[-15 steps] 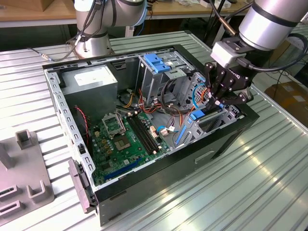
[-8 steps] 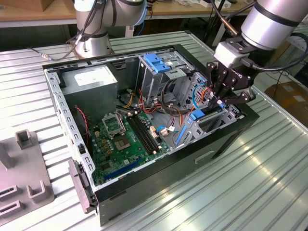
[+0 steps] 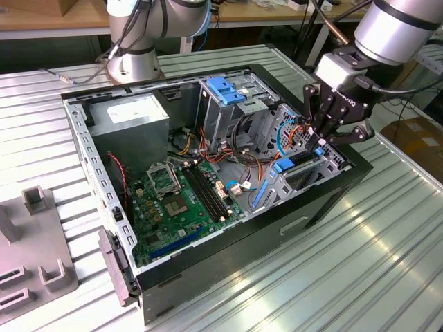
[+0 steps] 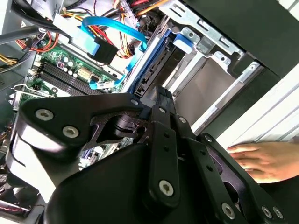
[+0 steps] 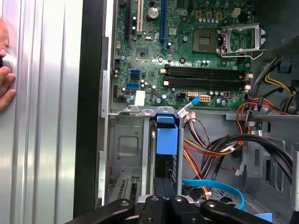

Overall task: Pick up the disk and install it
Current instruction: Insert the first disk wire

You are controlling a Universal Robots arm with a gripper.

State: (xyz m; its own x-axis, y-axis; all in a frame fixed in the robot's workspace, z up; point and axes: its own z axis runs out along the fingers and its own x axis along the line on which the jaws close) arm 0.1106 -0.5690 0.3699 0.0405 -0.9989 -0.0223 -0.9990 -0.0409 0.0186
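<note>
Open computer case [image 3: 228, 243] lies on a slatted metal table [image 3: 360, 277]. Inside it:
- motherboard [image 3: 173, 200]
- power supply [image 3: 128, 114] in the far corner
- metal drive cage [image 3: 218, 114] with a blue bracket [image 3: 225, 88] on top
- loose cables [image 3: 242, 155]

The disk [image 3: 285, 164] stands on edge in the drive bay by the case wall at the exterior view's right, its blue carrier showing in both wrist views [image 5: 167, 140] [image 4: 152, 58].

The gripper [image 3: 320, 142] is closed, tips at the disk's far end, away from the big blue tab; can't tell if it pinches anything.

The white stickers on the power supply and the motherboard are not readable.

A person's hand [image 4: 261, 158] rests on the table beside the case.
</note>
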